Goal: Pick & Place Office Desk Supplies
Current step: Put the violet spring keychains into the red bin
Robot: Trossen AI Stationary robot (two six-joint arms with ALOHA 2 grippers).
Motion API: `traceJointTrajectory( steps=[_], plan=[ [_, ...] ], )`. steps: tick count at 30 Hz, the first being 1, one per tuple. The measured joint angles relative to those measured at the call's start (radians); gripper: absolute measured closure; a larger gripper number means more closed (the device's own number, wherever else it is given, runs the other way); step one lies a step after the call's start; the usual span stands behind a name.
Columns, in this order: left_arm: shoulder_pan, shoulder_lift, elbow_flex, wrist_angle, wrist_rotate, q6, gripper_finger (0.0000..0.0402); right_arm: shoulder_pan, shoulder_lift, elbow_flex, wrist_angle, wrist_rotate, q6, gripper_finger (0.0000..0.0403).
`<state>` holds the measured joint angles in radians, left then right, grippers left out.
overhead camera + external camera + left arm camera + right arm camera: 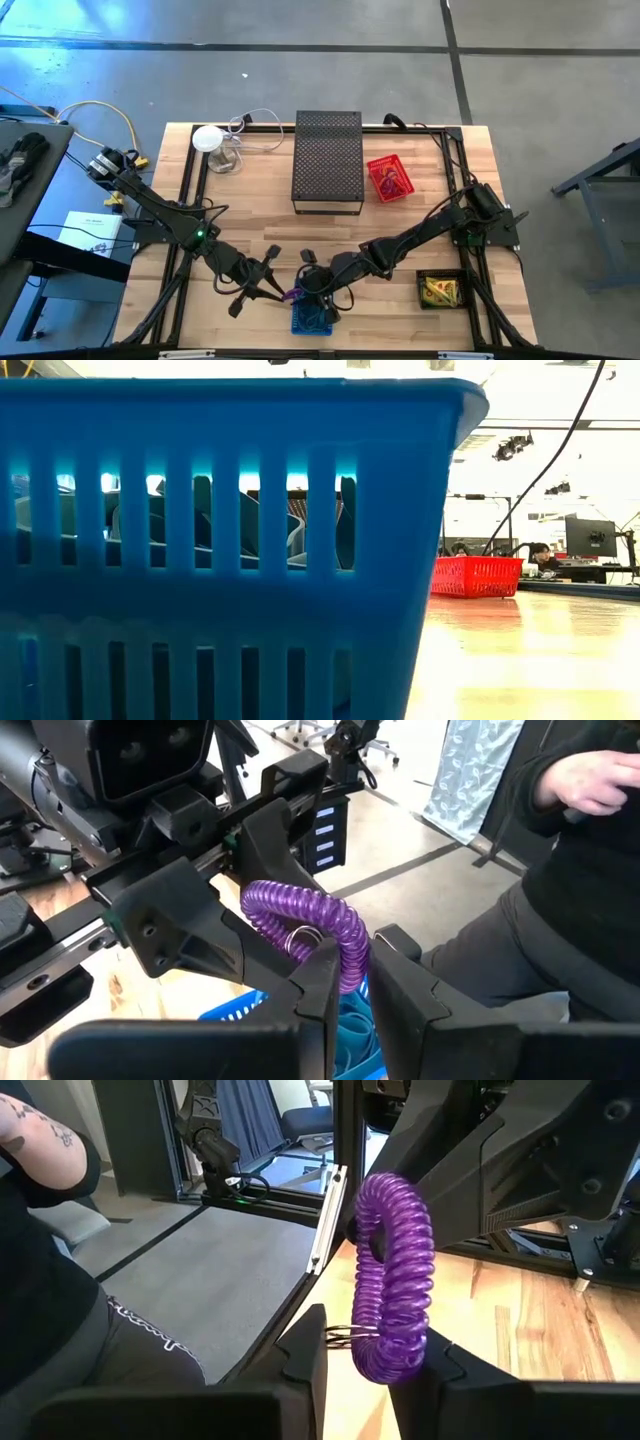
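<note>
— Two grippers on one purple coil, right over the blue basket at the tabletop's near edge!

— Who's got it?

— Left gripper has its fingers pinched nearly together on the coil's end. Right gripper brackets the other end, its small metal ring between the fingers, narrow gap.

— Anything else out there?

— Red basket beside the black mesh box, far side.

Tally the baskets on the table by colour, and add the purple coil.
Blue basket: 1
Red basket: 1
Black basket with yellow contents: 1
Purple coil: 1
Total: 4
</note>
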<state>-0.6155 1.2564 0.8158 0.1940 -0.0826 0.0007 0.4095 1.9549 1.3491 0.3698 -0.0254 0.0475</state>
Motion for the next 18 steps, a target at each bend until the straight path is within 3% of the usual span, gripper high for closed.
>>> traceJointTrajectory(
  steps=[18],
  plan=[
    [-0.003,0.0,0.0,-0.009,0.0,-0.059,0.0342,0.0,0.0,0.0,-0.023,0.034,0.0,0.0342]
  ],
)
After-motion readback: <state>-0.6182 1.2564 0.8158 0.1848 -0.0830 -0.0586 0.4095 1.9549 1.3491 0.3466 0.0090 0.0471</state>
